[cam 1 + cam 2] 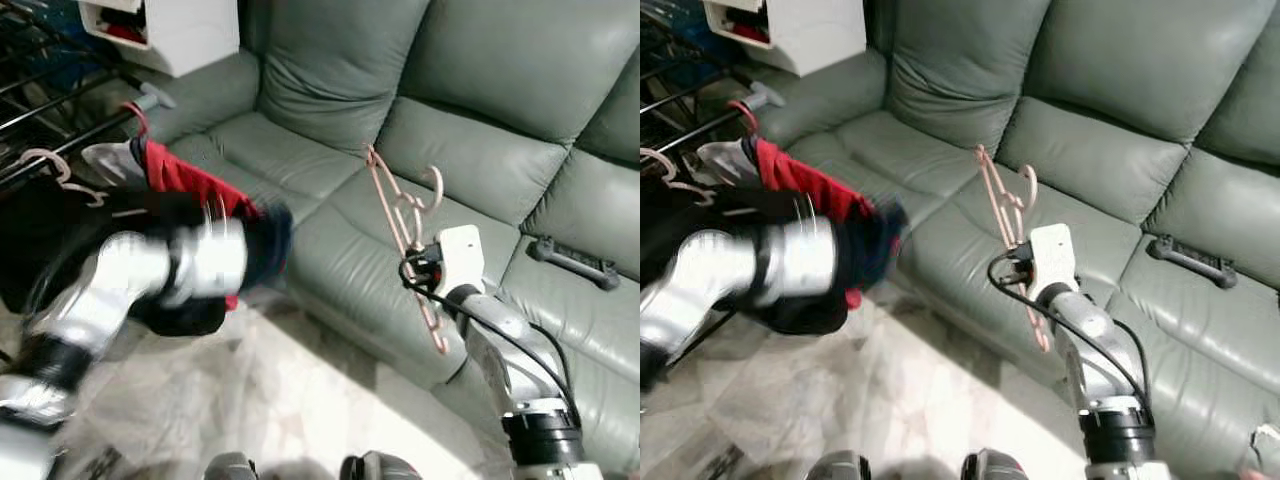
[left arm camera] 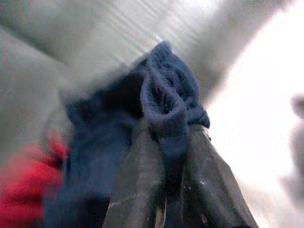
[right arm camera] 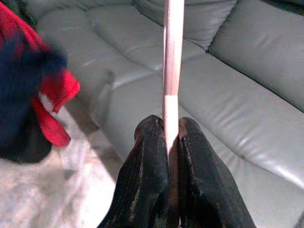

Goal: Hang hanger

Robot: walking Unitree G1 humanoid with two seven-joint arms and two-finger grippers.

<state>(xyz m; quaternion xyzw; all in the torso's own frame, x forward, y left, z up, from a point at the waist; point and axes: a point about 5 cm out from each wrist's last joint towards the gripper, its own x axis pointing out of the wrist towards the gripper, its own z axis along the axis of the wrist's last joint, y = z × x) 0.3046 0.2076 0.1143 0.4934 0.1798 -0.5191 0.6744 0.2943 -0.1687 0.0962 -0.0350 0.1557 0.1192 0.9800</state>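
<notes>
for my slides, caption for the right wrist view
Right gripper clamps a pink hanger edge-on above the grey sofa.

Pale pink hanger (image 1: 405,235); grey-green leather sofa (image 1: 470,150); navy cloth (image 2: 161,109); red garment (image 1: 185,180); black fingers (image 3: 147,185).

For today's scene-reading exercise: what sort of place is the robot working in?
Probably a home living room: a grey-green leather sofa, a black metal clothes rack hung with garments, and a pale marble-look floor.
</notes>
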